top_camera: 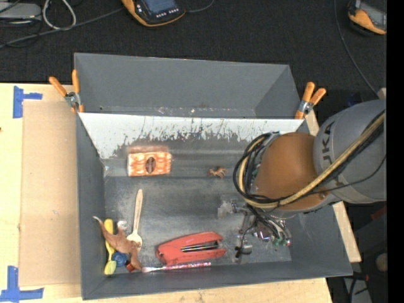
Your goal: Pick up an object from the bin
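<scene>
**Gripper hanging beside a red stapler**

In the camera view the gripper [243, 243] is hanging low in the bin [189, 87]; whether it is open or holding anything I cannot tell. The red stapler [189, 248] is lying just beside it, its long axis pointing away from it. It is looking stiff, smooth and fairly heavy, so gripping across its narrow middle seems wisest

The only lettering that can be read stands on the grey arm housing [353, 150], just right of the orange cover [284, 169]. Dark block letters run up the casing near its left edge. "KA" is plain, and the partly hidden letter before it seems to be a "U". The orange packet [149, 163], well left of the cover, bears a dark mark too small to read.
</scene>
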`<state>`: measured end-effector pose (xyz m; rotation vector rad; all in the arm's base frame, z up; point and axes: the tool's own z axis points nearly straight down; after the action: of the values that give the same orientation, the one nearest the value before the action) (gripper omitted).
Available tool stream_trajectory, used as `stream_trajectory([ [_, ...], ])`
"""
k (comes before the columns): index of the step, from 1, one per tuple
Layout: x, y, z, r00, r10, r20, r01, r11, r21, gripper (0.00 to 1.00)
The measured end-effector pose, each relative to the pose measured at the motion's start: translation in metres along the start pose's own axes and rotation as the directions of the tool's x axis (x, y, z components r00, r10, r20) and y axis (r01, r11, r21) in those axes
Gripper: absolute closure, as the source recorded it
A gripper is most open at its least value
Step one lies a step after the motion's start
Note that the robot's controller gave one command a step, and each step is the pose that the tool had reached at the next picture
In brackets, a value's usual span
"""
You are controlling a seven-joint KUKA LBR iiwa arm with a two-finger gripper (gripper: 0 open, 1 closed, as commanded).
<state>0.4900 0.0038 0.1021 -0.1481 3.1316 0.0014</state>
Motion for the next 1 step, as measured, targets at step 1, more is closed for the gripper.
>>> stream_trajectory([
  [1,-0.009,0.0709,0.024,0.999,-0.04,-0.001,0.04,0.999,0.0,0.0],
])
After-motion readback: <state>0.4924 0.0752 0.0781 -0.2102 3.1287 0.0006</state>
